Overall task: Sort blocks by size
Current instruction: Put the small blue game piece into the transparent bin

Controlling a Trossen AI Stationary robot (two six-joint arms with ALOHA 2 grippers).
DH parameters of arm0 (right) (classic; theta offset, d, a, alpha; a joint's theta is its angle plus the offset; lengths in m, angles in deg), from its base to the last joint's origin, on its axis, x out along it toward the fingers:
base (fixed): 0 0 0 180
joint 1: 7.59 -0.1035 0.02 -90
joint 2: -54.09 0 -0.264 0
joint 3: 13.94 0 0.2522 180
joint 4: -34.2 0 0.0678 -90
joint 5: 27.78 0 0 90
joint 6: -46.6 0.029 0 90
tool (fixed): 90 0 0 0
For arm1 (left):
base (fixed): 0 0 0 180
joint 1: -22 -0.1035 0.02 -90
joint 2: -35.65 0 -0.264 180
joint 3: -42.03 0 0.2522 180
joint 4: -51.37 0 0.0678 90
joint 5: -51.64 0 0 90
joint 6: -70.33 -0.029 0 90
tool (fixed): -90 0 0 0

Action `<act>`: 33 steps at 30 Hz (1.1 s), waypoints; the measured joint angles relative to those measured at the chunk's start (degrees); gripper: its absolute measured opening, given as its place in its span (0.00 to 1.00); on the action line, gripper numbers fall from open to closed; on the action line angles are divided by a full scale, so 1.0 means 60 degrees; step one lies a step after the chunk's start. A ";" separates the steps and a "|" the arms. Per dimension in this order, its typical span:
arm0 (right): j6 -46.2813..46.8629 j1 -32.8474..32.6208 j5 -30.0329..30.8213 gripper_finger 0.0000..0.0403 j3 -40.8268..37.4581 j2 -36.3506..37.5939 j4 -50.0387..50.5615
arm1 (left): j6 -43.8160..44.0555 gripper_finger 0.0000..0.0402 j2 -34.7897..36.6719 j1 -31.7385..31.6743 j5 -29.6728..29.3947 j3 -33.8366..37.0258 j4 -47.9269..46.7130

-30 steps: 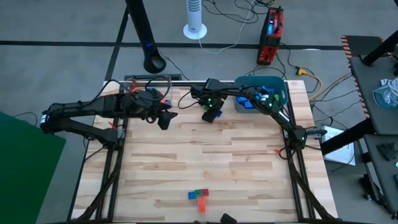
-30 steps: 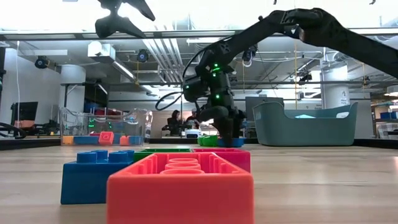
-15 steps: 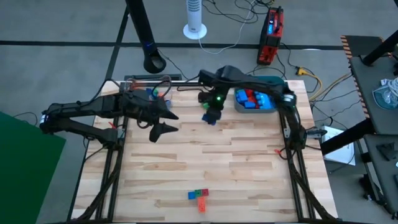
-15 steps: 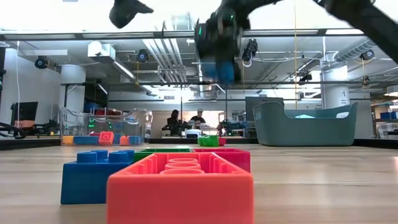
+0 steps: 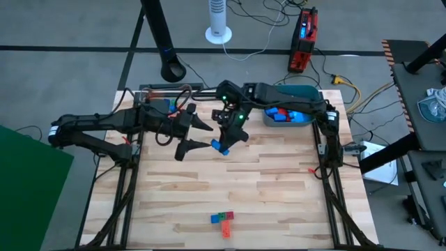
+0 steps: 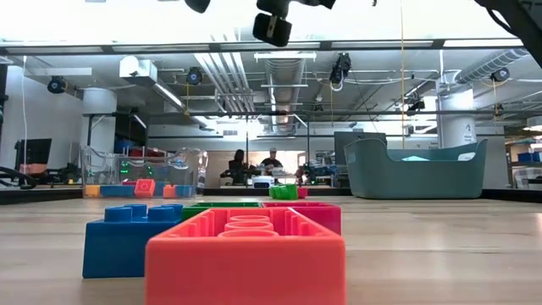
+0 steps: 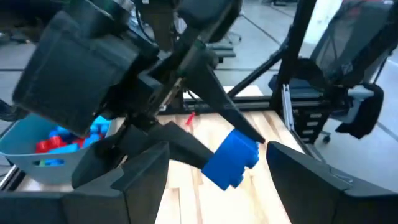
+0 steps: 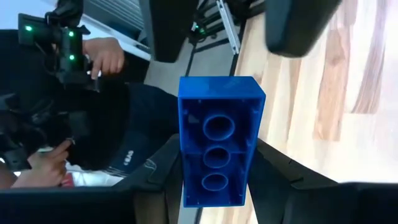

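My right gripper (image 5: 226,141) is shut on a chunky blue block (image 8: 219,140), high above the table's middle. My left gripper (image 5: 206,136) stands open just left of it, with the block (image 7: 232,159) a little beyond its fingertips. Several more blocks lie near the table's front edge: blue (image 6: 127,237), orange (image 6: 246,254), green (image 6: 212,206) and red (image 6: 309,212). Other blue and red blocks lie in the teal tub (image 5: 306,94) at the far right. My right gripper pinches the blue block by its two long sides (image 8: 184,155), one finger on each. The block's hollow underside faces the wrist. The fingers slant toward the table's left. The block (image 7: 232,159) sits at the fingers' free ends, tilted and lifted clear of the table.
A clear plastic box (image 6: 140,174) with small blocks stands at the far left, under my left arm. The teal tub (image 6: 415,169) stands at the far right. Bare wood (image 5: 265,181) lies between the arms and the front blocks. People show in the room behind.
My right gripper has risen from the tabletop near the far edge with the blue block and swung toward the left and near side, up to my left gripper. My left gripper has moved toward the table's right and stayed open.
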 joint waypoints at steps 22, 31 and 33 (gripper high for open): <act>0.0398 -0.0025 -0.0180 0.32 -0.0007 -0.0025 -0.0042 | -0.2131 0.59 -0.1488 0.0004 0.0937 -0.1073 -0.0931; 0.0389 -0.0027 -0.0421 0.32 -0.0015 -0.0025 -0.0039 | -0.2778 0.32 -0.2034 0.0000 0.0926 -0.2264 -0.3040; 0.0357 -0.0028 -0.0446 0.32 -0.0015 -0.0025 -0.0055 | -0.2873 0.26 -0.2097 0.0003 0.0923 -0.2410 -0.3247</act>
